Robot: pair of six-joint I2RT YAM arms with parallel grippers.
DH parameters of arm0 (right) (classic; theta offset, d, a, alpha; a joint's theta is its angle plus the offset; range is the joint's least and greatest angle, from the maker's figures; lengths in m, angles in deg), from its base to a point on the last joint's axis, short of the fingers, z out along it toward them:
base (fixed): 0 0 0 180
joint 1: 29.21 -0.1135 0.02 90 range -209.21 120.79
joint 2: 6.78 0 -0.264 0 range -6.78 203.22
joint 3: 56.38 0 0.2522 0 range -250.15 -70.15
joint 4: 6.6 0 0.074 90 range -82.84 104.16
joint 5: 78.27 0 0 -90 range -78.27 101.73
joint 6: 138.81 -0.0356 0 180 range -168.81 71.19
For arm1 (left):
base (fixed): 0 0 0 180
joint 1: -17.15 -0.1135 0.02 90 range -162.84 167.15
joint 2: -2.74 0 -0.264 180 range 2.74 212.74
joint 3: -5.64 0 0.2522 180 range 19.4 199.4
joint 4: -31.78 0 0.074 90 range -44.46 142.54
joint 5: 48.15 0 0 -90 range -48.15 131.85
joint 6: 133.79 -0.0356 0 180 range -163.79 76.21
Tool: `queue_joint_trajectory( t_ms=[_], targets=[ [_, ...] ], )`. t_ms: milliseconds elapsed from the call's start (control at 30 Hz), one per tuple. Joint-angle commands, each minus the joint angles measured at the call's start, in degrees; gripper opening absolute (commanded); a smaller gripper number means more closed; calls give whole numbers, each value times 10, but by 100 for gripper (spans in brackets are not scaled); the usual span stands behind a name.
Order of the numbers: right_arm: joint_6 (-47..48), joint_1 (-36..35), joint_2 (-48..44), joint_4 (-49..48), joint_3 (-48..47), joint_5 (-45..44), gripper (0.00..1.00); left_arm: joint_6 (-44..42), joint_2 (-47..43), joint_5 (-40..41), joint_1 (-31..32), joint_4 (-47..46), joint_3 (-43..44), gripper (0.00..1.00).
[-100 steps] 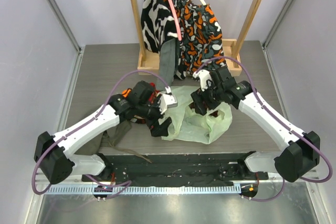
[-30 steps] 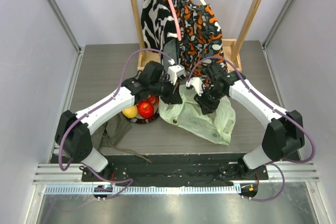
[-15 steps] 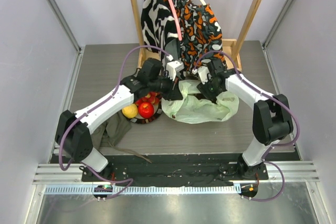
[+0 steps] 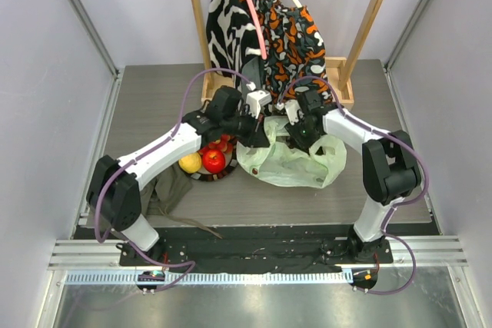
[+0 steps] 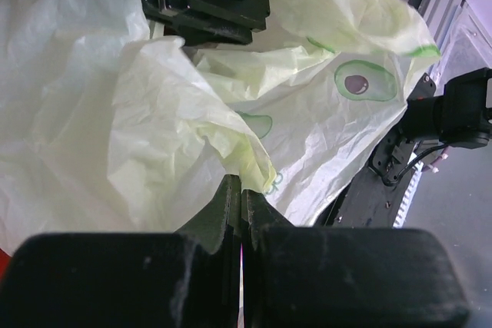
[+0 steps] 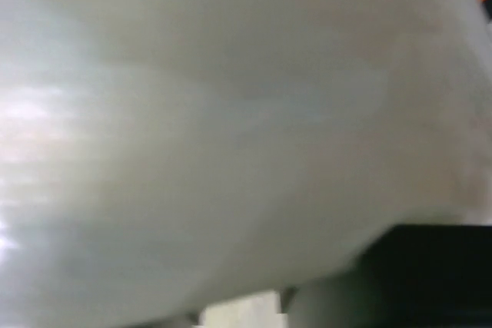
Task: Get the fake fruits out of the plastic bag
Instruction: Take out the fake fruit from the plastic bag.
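One plastic bag (image 4: 288, 165): you've pulled it rearward, not yet emptied. The left gripper (image 5: 241, 199) pinches its fold; the right gripper (image 4: 301, 133), cannot tell. Some fake fruits (image 4: 213, 160) lie outside.

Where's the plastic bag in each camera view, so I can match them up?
Top external: the plastic bag lies at the picture's centre, between the two arms.
Left wrist: it fills most of the picture, with a fold pinched at bottom centre.
Right wrist: a blurred pale surface fills the picture, probably the bag pressed close.
Shared landmark: the left gripper pinching the bag's left edge; its fingers show in the left wrist view.
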Motion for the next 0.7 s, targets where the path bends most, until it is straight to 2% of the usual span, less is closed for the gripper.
queue_joint_trajectory(
  t_ms=[0, 100, 200, 300, 433, 667],
  targets=[
    [30, 6, -44, -18, 4, 16, 22, 16, 5, -3, 0, -37, 29, 0],
    [60, 8, -90, 14, 15, 64, 15, 22, 17, 2, 0, -40, 46, 0],
    [102, 15, -154, 88, 4, 164, 14, 30, 36, 10, 0, -42, 73, 0],
    [148, 14, -213, 171, -7, 216, 13, 53, 59, 14, 0, -54, 108, 0],
    [189, 14, -262, 256, -30, 232, 12, 62, 89, 30, -1, -58, 166, 0],
    [161, 15, -306, 288, -87, 246, 10, 94, 110, 53, -9, -73, 170, 0]
  ],
)
